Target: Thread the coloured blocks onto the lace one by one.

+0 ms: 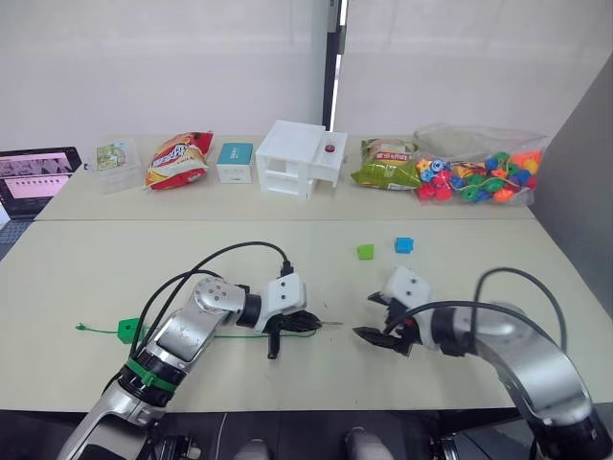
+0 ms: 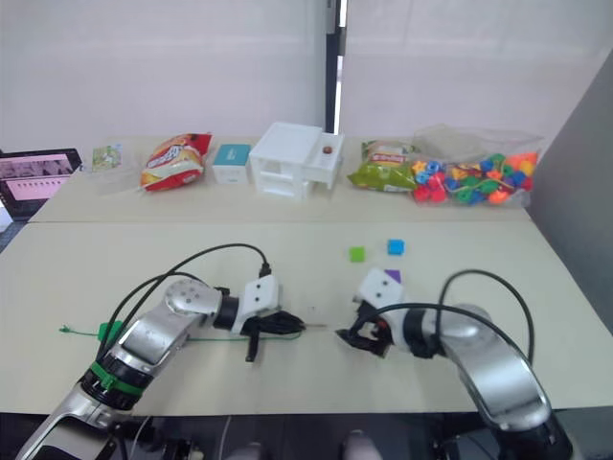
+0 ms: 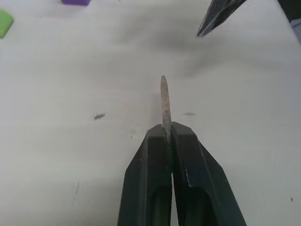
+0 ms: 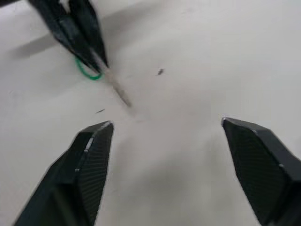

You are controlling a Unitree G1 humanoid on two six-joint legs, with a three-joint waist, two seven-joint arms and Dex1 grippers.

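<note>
Green string, the lace [image 1: 235, 334], is lying along the front part of the worktop [image 1: 96, 278], running from a knotted end near the front left edge through a green block [image 1: 125, 331] already sitting on it, and on toward the middle. Its stiff pale tip [image 3: 164, 103] is being pinched by the left gripper [image 3: 168, 141], whose two black fingers are pressed together on it so that the tip is sticking out beyond them, pointing toward the right gripper [image 1: 375, 333]. The right gripper is being held low over the worktop just beyond the tip, its fingers [image 4: 91, 155] spread wide apart with nothing between them; the two grippers are near each other but not touching.

A light green block [image 1: 365, 251] and a blue block [image 1: 403, 245] are lying side by side, apart from each other, farther back toward the middle of the worktop, and a purple block [image 2: 392, 276] is being partly hidden just behind the right wrist.

Along the back edge a clear bag of coloured blocks [image 1: 484, 172] is resting at the right corner, with a green snack packet [image 1: 385, 164], a white box [image 1: 299, 158], a small teal and white carton [image 1: 235, 161], a red and yellow snack bag [image 1: 179, 159] and a clear container [image 1: 117, 163] lined up toward the left
</note>
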